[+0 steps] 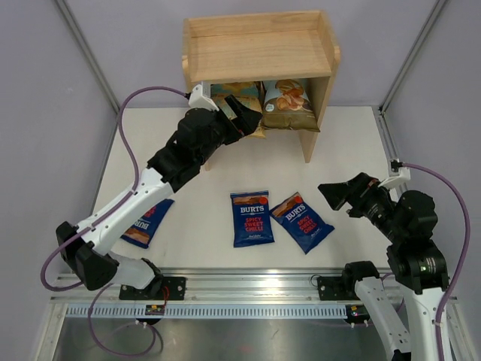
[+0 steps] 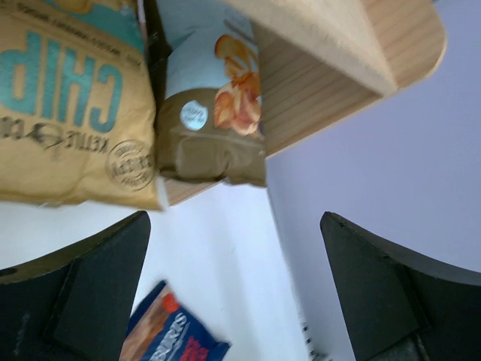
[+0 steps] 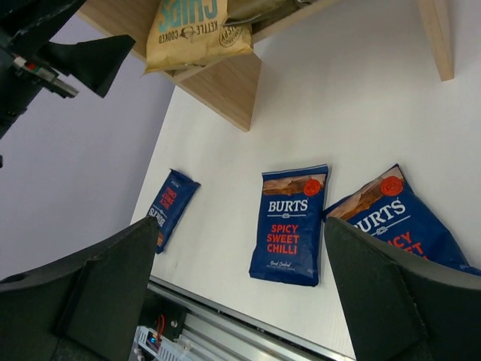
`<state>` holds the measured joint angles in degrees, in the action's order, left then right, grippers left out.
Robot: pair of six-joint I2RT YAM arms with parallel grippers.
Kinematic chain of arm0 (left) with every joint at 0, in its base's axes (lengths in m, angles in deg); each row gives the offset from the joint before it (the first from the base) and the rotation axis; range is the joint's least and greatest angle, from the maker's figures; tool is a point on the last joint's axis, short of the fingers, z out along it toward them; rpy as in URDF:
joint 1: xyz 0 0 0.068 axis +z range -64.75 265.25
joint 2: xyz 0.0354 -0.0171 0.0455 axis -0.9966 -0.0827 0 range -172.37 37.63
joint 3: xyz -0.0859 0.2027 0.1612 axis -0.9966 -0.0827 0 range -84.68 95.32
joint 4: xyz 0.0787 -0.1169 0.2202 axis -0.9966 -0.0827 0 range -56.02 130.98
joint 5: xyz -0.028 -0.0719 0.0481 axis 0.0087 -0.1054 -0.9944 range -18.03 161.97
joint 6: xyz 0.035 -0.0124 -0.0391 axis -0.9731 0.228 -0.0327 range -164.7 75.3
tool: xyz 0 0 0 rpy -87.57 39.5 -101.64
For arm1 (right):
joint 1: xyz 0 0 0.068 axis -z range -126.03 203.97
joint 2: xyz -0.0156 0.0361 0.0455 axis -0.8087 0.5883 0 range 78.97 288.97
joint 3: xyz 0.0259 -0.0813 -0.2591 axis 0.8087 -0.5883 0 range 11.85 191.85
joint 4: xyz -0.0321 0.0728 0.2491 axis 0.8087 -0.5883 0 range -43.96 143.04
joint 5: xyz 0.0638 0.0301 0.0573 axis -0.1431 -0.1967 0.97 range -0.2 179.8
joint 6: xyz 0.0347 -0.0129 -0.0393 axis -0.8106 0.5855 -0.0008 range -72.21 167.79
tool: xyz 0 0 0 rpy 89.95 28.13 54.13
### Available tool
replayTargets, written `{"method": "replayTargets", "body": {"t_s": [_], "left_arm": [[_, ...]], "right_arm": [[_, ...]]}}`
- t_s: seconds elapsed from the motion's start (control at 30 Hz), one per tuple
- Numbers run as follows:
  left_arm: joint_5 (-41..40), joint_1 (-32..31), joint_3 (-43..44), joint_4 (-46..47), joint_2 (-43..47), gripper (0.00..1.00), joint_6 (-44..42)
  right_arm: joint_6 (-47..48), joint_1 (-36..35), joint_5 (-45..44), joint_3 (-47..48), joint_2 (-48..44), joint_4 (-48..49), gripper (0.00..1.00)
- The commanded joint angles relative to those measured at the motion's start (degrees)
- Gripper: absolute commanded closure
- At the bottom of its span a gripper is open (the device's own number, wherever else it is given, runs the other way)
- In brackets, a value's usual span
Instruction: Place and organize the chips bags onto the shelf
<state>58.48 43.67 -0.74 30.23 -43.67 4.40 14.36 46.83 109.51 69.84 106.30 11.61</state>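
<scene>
Your left pincer [image 1: 239, 113] sits in the upper middle of the overhead view, at the mouth of the lower tier of the wooden shelf [image 1: 259, 53]. Its fingers are spread wide, and the left wrist view shows nothing between them. Just ahead of it lies the tan-and-teal kettle chips bag [image 2: 68, 105] on the lower board, its front edge sticking out past the board. The pale-blue and olive cassava chips bag [image 1: 289, 105] lies just beside it, toward the right of the frame, close to the shelf's side panel. You can see both bags side by side at the top of the left wrist view. Three dark-blue Burts Spicy Sweet Chilli bags lie flat on the white worktop [image 1: 203, 188]. The middle Burts bag [image 1: 252, 218] is in the lower centre of the overhead view, label up and roughly square to the frame. The tilted Burts bag [image 1: 302, 222] lies just to its right, and the far Burts bag [image 1: 146, 222] is at the lower left, partly hidden under your left arm. Your right pincer [image 1: 342, 192] hangs over the worktop at the right of the frame, well apart from the shelf. It is also fully spread and holds nothing.
</scene>
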Motion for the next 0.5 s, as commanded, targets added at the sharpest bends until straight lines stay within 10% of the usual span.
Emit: {"method": "replayTargets", "body": {"t_s": [0.0, 0.47], "left_arm": [[1.1, -0.7, -4.3, -2.1, 5.4, 0.01, -7.2], [18.7, -1.7, -37.4, -7.0, 24.3, 0.01, -17.4]], "right_arm": [[-0.1, -0.2, 2.9, -3.5, -0.3, 6.8, 0.01], [-1.5, -0.2, 12.4, -12.8, -6.6, 7.3, 0.01]]}}
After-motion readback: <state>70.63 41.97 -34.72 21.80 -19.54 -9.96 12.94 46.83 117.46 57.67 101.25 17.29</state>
